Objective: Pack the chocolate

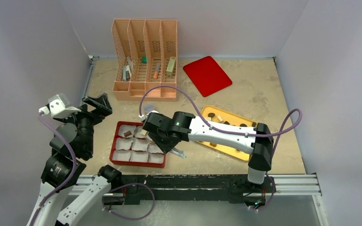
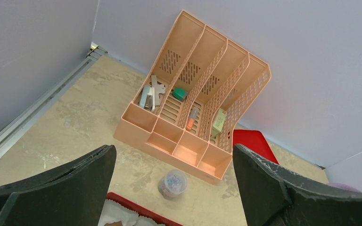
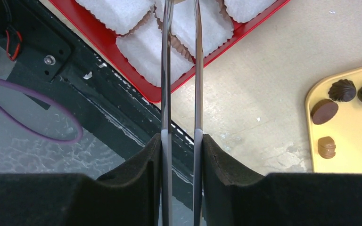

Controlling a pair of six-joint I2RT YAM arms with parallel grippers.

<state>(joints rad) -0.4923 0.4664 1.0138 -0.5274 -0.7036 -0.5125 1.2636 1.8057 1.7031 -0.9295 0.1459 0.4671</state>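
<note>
Brown and tan chocolate (image 1: 211,114) is mostly on the yellow tray (image 1: 233,118) toward the bench's right edge. One dark piece (image 1: 127,133) is already in the far-left of the white paper cups (image 1: 139,157) lining the red box (image 1: 114,149) by the near edge. My right gripper (image 3: 181,141) is squeezed onto metal tweezers (image 3: 166,70) reaching over that box, blades slightly apart, but the tips run out of the wrist view so I can't tell if they've got anything. Left gripper (image 2: 174,188) hangs near the left edge, jaws spread wide, nothing in them.
</note>
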